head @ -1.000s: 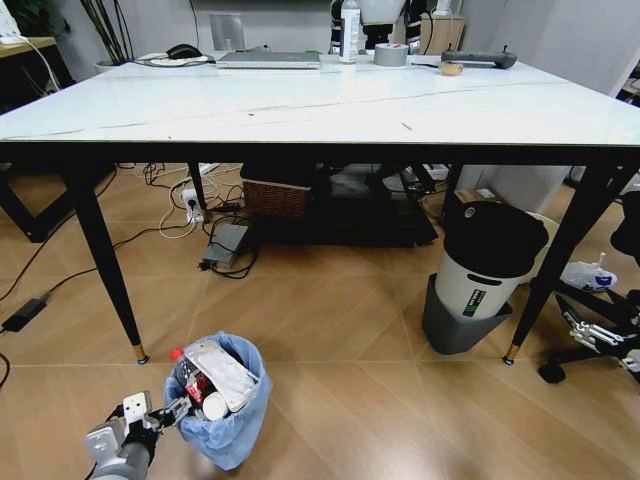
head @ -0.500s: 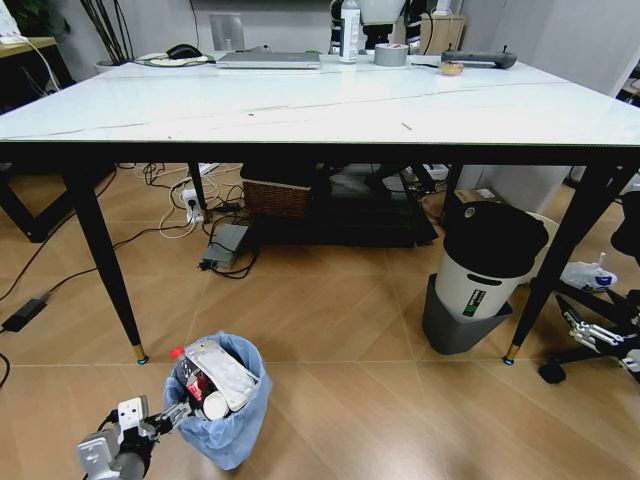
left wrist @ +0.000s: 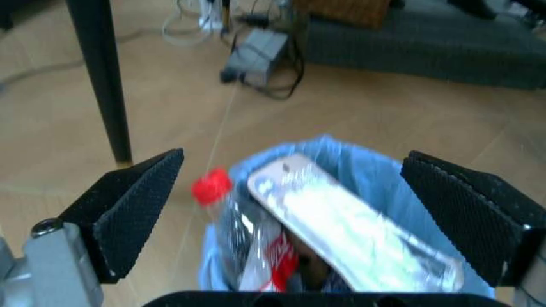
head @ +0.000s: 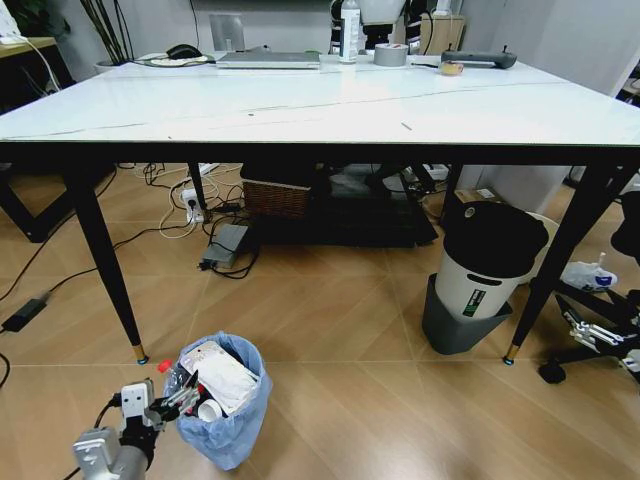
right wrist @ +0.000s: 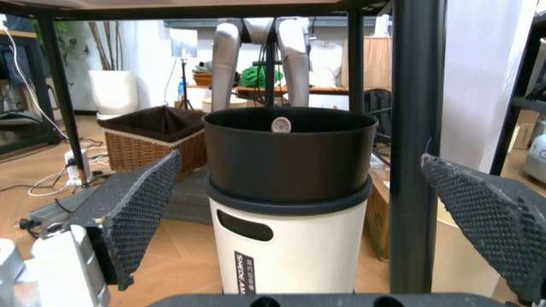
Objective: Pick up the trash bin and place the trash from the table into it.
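Observation:
The trash bin [head: 228,420], lined with a crinkly light-blue bag, stands on the wooden floor in front of the table [head: 320,105], near its front left leg. It holds trash: a flat white packet [head: 218,372], a red-capped bottle [head: 163,366] and a white cup [head: 208,411]. My left gripper [head: 176,399] is low at the bin's left side, close to the rim, fingers open. In the left wrist view the left gripper [left wrist: 293,160] is spread wide, with the bin [left wrist: 358,160] and the packet [left wrist: 341,224] just beyond its tips. My right gripper [right wrist: 300,163] is open and holds nothing.
A white-and-black cylinder [head: 487,265] on a grey base stands by the front right table leg [head: 560,260]; the right wrist view faces that cylinder [right wrist: 290,211]. Under the table are a wicker basket [head: 277,195] and cables [head: 215,225]. A laptop [head: 268,60] and a tape roll [head: 390,54] sit at the table's back.
My left arm has moved higher and nearer. The red-capped bottle has shifted slightly left and toward me.

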### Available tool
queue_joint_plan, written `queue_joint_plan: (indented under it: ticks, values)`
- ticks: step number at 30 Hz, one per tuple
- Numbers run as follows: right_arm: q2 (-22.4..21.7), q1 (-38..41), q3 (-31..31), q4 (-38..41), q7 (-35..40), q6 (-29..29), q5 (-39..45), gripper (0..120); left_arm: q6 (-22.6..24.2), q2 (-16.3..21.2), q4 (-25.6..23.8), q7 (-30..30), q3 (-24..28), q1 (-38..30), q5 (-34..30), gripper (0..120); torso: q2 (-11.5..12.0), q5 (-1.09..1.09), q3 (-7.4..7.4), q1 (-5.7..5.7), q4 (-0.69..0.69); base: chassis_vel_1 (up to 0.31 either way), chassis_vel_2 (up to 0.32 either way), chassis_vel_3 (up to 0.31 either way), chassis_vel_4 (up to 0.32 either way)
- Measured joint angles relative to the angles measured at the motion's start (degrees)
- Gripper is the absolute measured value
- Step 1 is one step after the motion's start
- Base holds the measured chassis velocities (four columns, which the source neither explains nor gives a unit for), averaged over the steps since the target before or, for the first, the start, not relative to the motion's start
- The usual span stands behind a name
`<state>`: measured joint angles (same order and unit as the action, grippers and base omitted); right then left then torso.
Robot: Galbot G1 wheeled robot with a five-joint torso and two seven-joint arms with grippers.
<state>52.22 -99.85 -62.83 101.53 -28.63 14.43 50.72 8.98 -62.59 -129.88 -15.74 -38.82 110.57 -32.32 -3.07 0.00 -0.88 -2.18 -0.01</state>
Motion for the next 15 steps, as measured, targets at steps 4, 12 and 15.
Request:
queue_joint_plan:
  ticks: [4, 12, 15]
  values:
    - [0.0, 0.0, 0.0, 0.0, 0.0, 0.0, 0.0, 100, -1.2, -0.74, -1.84, 1.24, -0.88, 0.53, 2.99, 100, 0.0, 0.0, 0.0, 0.0, 0.0, 0.0, 0.0, 0.0, 0.0]
    - [0.0, 0.0, 0.0, 0.0, 0.0, 0.0, 0.0, 100, -2.91, -2.32, -4.14, 1.66, -2.72, 0.57, 5.0, 100, 0.0, 0.0, 0.0, 0.0, 0.0, 0.0, 0.0, 0.0, 0.0]
    - [0.0, 0.0, 0.0, 0.0, 0.0, 0.0, 0.0, 100, -3.48, -2.89, -4.42, 1.66, -3.45, 0.42, 5.05, 100, 0.0, 0.0, 0.0, 0.0, 0.0, 0.0, 0.0, 0.0, 0.0]
